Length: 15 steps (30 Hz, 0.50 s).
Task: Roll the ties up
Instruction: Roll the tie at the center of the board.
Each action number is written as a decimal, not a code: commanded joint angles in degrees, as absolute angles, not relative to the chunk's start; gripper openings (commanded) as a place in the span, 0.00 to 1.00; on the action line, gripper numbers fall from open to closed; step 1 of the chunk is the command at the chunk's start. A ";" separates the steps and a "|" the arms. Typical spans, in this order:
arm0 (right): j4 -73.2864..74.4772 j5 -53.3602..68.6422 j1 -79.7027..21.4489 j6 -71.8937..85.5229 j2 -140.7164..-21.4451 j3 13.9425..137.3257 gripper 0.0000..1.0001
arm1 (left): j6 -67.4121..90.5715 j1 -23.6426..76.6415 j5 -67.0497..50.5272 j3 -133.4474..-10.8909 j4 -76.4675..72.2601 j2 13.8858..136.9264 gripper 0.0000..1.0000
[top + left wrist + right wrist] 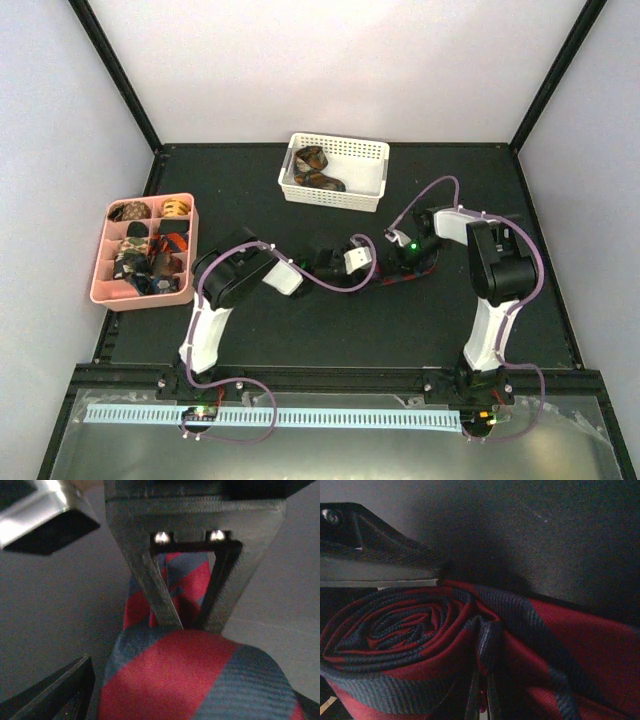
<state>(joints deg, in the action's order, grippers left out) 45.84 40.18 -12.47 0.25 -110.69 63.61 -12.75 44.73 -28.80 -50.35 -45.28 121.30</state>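
Mid-table, between the arms, lay the striped tie [170, 680]: red with slate-blue bands, finely ribbed, soft and matte. The left gripper [186, 624] had its jaws apart, with the tie between them. The right wrist view showed the other end wound into a tight, slightly oval coil. The right gripper [402, 262] sat at that coil, but we could not tell how its jaws stood. Rolled ties [150, 250] filled the pink organiser [140, 299], and loose ties [318, 168] waited in the white basket [340, 142].
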 commanded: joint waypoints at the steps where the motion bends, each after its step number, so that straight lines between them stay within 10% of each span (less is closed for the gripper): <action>1: 45.35 34.45 -13.79 0.39 -115.13 61.94 0.02 | -12.76 45.26 -30.15 -54.60 -43.42 122.67 0.69; 6: 43.09 37.84 -13.78 0.57 -112.97 60.64 0.06 | -16.11 45.09 -28.15 -53.39 -33.67 119.36 0.49; 15: 46.03 45.40 -9.37 -4.08 -105.26 62.04 0.37 | -20.05 44.56 -23.48 -53.55 -7.45 116.31 0.44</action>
<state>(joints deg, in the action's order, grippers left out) 44.29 43.27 -11.55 -1.08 -108.73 61.56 -17.21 45.04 -27.24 -54.02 -25.30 116.18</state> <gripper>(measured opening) 0.309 0.445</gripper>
